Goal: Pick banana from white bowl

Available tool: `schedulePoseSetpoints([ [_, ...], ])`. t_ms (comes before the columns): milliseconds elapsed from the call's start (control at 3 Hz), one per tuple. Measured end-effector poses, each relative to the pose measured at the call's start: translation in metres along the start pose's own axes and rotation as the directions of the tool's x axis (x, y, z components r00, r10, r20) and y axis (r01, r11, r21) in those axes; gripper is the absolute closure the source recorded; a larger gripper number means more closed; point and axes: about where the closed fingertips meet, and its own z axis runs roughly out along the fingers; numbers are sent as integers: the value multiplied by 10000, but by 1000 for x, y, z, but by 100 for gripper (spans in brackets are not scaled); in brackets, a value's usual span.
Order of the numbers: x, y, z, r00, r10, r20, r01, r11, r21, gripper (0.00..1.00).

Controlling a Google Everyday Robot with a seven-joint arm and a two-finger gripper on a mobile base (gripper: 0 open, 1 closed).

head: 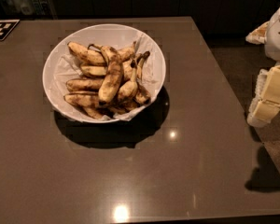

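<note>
As ceiling lights glint off the near edge of the dark table (pixel 130 181), I view the scene with the task not yet begun. At the right edge of the view, off the table and well apart from the fruit, sits what I take to be the gripper (pixel 267 99) — pale cream and partly cut off, and I cannot tell whether it is open or closed. Farther in, the white bowl (pixel 113 34) stands left of centre on the table, heaped with overripe fruit. The banana (pixel 111 78) lies on top of the pile, running near to far across the shorter bananas (pixel 86 85) beneath it, its skin heavily browned. I judge it light but soft and easily bruised — best taken gently across its exposed middle, not by the stem. Beyond, a black-and-white marker (pixel 1 29) lies at the table's far left corner.
</note>
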Motion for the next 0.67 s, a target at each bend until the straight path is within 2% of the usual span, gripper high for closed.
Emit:
schedulePoseSetpoints([
  [333,0,0,0,10000,0,0,0,10000,0,0],
  [667,-7,-3,3,9977,405,-546,-406,9992,-9,0],
])
